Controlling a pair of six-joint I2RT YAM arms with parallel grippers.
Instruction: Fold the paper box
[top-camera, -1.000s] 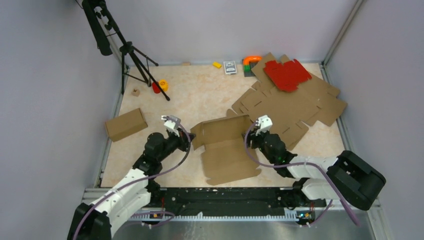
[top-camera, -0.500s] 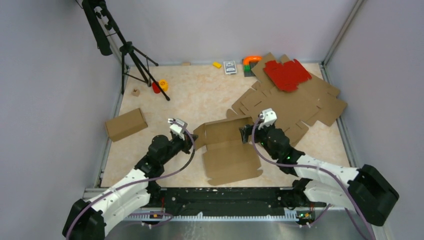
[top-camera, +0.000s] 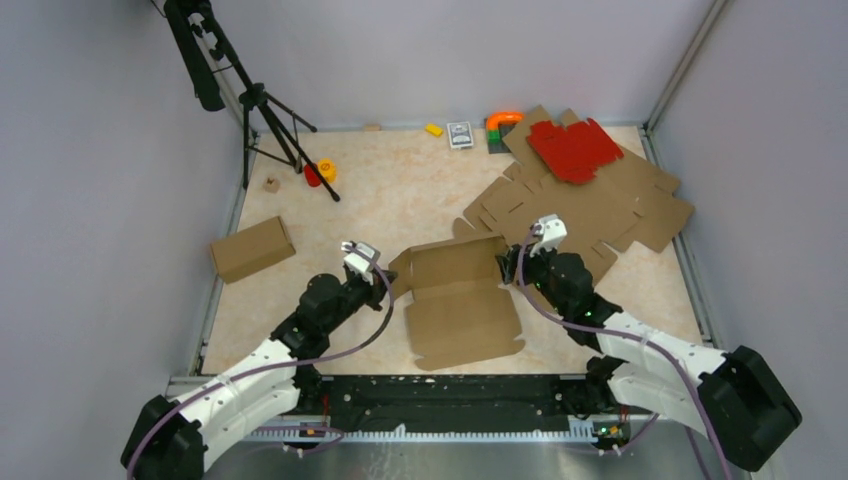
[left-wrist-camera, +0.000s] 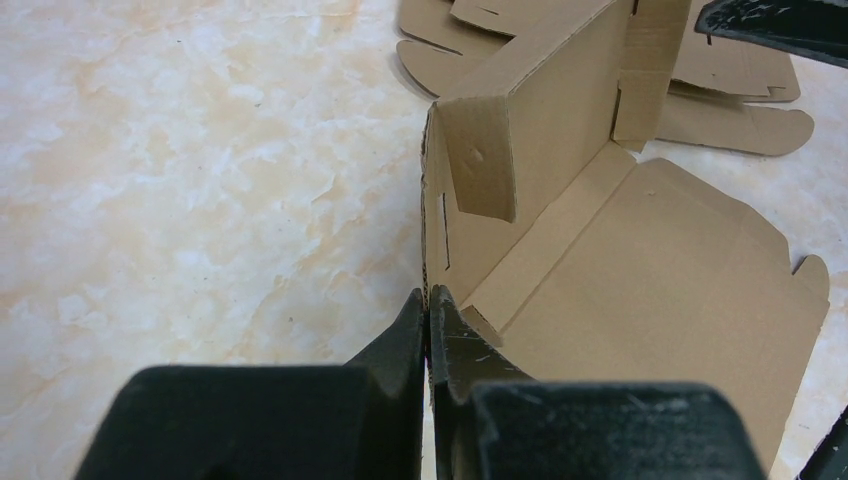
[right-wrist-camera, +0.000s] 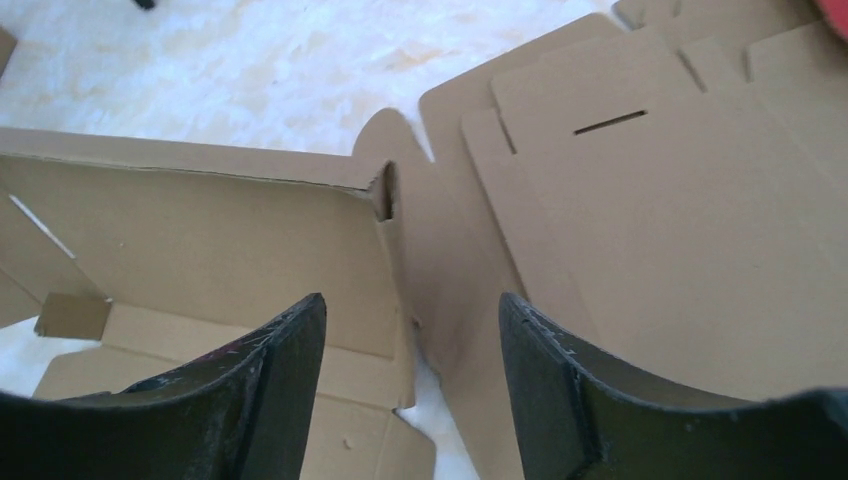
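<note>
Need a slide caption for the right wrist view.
Right gripper, jaws open, faces the raised wall's end corner on the paper box; flat cardboard blanks lie beyond.

Black tripod, red cardboard sheet, small closed carton

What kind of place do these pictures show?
Probably a robot test cell in a lab: plain grey walls enclose the table, a black tripod stands in the far left corner, and flat cardboard blanks lie stacked beside the paper box.
</note>
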